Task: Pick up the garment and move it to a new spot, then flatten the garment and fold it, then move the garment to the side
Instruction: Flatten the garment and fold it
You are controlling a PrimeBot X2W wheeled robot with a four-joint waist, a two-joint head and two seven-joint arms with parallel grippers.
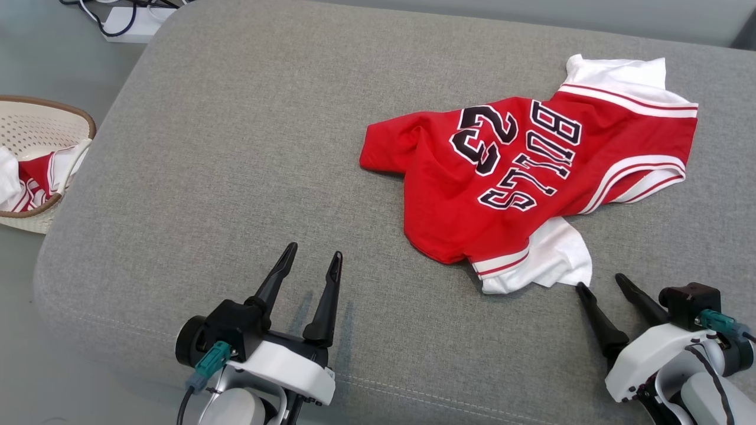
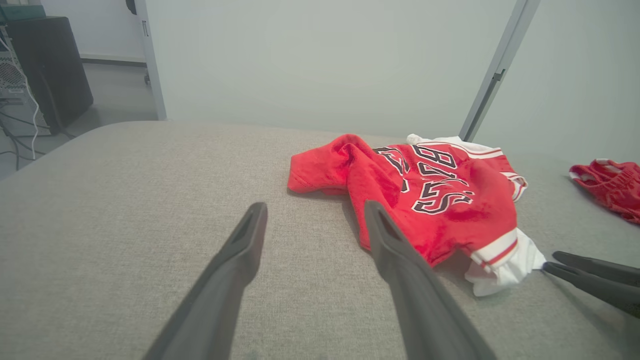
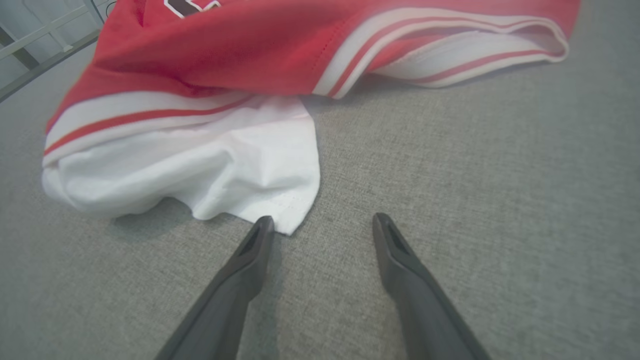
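Nearest me, my left gripper (image 1: 314,250) hangs over the bare grey cushion (image 1: 236,147), fingers spread and empty, to the left of the garment (image 1: 520,177) and apart from it. My right gripper (image 1: 600,281) sits just short of the garment's near white corner, fingers released and holding nothing; one fingertip (image 3: 262,225) is right at that hem, and I cannot tell if it touches. The garment, a red jersey with white trim, lies crumpled on the cushion. Well left of the garment a pale basket (image 1: 59,106) holds red-and-white cloth, and further right of the garment lies another red piece (image 2: 607,187)
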